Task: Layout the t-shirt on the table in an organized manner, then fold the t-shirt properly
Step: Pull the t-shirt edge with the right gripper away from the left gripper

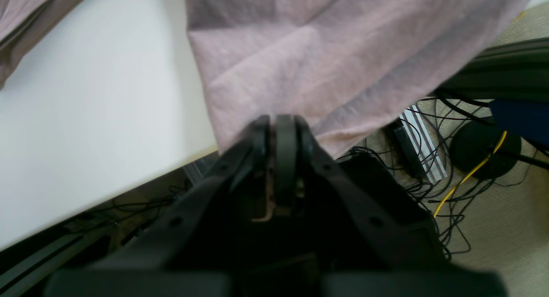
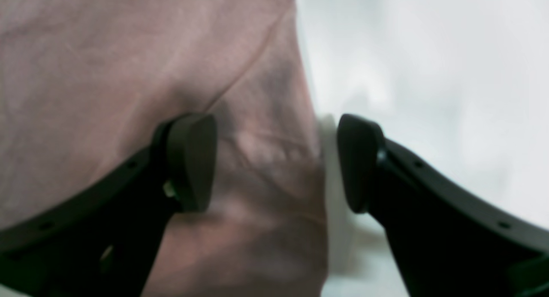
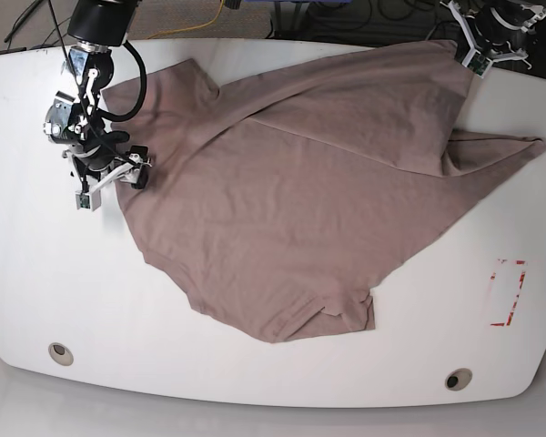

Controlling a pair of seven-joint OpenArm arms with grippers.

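The mauve-brown t-shirt [image 3: 300, 182] lies spread and wrinkled across the white table [image 3: 255, 382], one flap folded over at the far right. My left gripper [image 1: 279, 121] is shut on the t-shirt's [image 1: 321, 52] edge where the cloth hangs past the table's [image 1: 85, 116] back edge; in the base view this gripper [image 3: 474, 53] is at the top right. My right gripper [image 2: 276, 162] is open low over the t-shirt's [image 2: 128, 74] side edge, one finger [image 2: 193, 159] above cloth and the other over bare table [image 2: 429, 74]. In the base view that gripper [image 3: 123, 175] is at the shirt's left side.
A red tape rectangle [image 3: 508, 291] marks the table's right side. Two grommet holes [image 3: 60, 353] [image 3: 454, 380] sit near the front edge. Off the table's back edge, the floor carries tangled cables [image 1: 450, 189] and a round black base [image 1: 484, 153].
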